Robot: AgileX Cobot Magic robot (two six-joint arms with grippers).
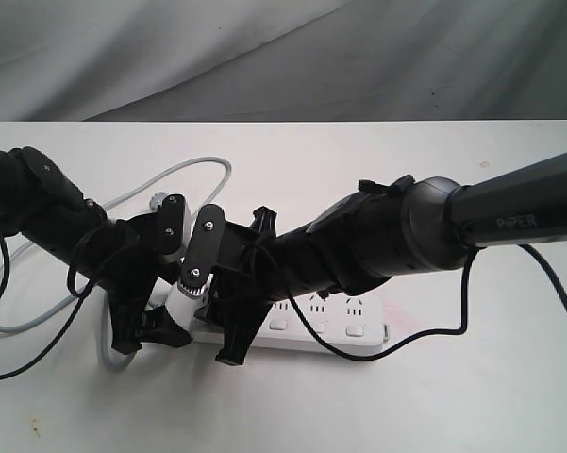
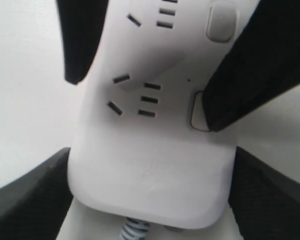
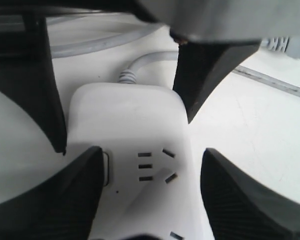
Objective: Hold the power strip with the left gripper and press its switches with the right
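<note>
The strip [image 1: 325, 327] lies flat on the bench [image 1: 443, 406]. Its cord end sits between the fingers of the left pincer [image 2: 150, 167], which is clamped on its long sides. Just beyond, the right pincer [image 3: 152, 155] straddles the strip with its fingers apart, one fingertip [image 2: 239, 80] on the switch [image 2: 194, 112] nearest the cord [image 3: 145, 59].

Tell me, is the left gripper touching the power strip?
Touching. Left wrist view: the left gripper has its fingers against both sides of the power strip, no gap.
</note>
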